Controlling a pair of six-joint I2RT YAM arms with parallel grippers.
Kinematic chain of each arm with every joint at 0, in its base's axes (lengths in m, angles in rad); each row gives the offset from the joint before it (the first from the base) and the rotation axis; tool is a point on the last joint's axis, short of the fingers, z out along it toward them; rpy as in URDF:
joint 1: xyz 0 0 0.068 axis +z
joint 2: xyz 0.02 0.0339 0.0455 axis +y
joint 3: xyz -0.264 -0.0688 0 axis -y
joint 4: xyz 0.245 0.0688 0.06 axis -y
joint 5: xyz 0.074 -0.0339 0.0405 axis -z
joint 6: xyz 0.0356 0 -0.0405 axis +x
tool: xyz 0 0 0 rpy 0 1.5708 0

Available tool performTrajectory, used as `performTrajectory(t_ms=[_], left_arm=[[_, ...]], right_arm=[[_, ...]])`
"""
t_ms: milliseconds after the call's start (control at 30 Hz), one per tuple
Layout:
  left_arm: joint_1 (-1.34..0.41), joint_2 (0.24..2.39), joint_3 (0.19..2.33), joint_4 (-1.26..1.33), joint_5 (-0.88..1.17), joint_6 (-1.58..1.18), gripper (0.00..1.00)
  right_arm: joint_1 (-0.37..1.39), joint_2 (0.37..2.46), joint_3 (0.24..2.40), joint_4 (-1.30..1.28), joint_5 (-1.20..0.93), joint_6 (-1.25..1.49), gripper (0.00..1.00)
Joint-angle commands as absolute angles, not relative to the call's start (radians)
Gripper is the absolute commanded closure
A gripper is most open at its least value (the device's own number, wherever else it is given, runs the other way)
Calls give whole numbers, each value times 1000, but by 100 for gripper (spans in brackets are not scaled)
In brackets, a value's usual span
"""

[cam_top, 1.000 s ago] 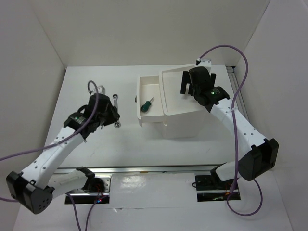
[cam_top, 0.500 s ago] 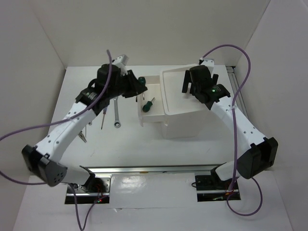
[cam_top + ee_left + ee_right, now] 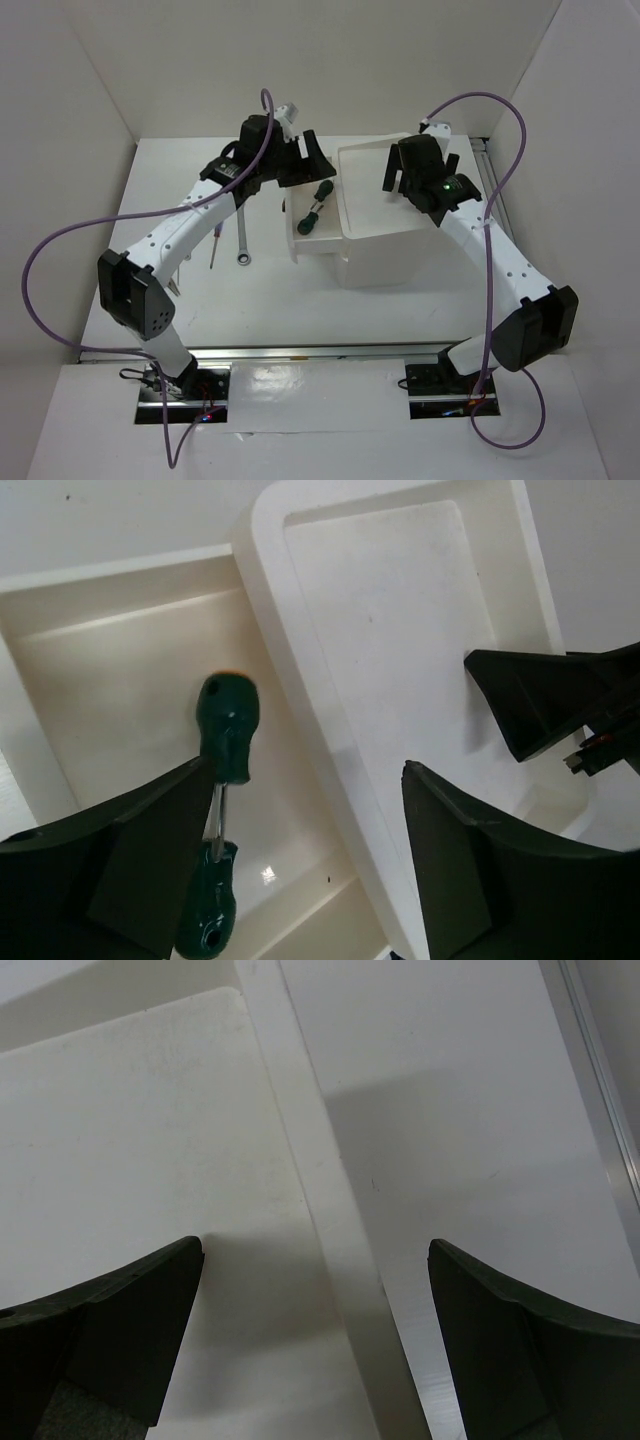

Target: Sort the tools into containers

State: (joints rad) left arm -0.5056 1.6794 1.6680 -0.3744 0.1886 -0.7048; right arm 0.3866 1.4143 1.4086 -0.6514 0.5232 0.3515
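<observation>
Over the far end of the open drawer (image 3: 292, 235), toward 12 o'clock in the top view, the left claw (image 3: 305, 172) hangs with its fingers spread wide and nothing between them. Its wrist view looks down at a slant between the two dark fingers (image 3: 130, 865) onto the drawer floor and the rim of the top tray (image 3: 400, 630) beside it. Both stubby tools lie inside that drawer. The first green screwdriver (image 3: 322, 190) sits nearer 12 o'clock and the second green screwdriver (image 3: 307, 224) nearer 6 o'clock. A bare silver shaft runs between the two handles, so the pair lie almost in one line. Neither touches the claw.

The drawer stands pulled out from the 9 o'clock side of the white box unit (image 3: 385, 260), which rests on the table (image 3: 280, 300) right of centre. At about 1 o'clock on the top tray the right claw (image 3: 413, 172) hovers, fingers set wide and empty. Its wrist view shows the pale tray surface at 9 o'clock, the raised rim running down the middle, and bare table with a metal rail (image 3: 600, 1090) at 3 o'clock.

Out on the table at 9 o'clock from the drawer lies a silver wrench (image 3: 243, 238), lengthwise from 12 to 6 o'clock with its ring end toward 6. Just past it, again toward 9 o'clock, lies a slim reddish tool (image 3: 214, 248), probably a screwdriver, though it is too thin here to be sure. Both are well apart from either claw
</observation>
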Motion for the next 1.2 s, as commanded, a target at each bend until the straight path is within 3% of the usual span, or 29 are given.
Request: performTrajectory(t_ms=[0,67,167,333,433,500,533,567,733,1167], left_arm=[[-508,1634,1674,-330,232,-680,12],[-508,1589,1674,-354,177,-666,6],[-508,1482,1620,-454,12,-655,6],[-474,1269,1363,-476,-179,-692,10],[-436,1252,1227,-466,-241,-710,19],[-426,1310,1204,-466,-265,-710,64],[-426,1342,1204,-466,-265,-710,92],[-426,1376,1215,-466,-265,-710,100],[-455,1543,1301,-401,-194,-663,100],[-558,1698,1494,-143,167,-554,100]], right_arm=[[377,1405,1397,-753,563,331,0],[368,1405,1397,-753,563,331,0],[368,1382,1388,-743,563,331,0],[368,1382,1379,-742,535,322,0],[368,1371,1370,-733,535,313,0],[368,1371,1370,-733,535,313,0],[368,1371,1370,-733,535,313,0],[368,1371,1370,-733,535,313,0],[368,1371,1370,-733,535,304,0],[368,1333,1309,-693,468,249,0]])
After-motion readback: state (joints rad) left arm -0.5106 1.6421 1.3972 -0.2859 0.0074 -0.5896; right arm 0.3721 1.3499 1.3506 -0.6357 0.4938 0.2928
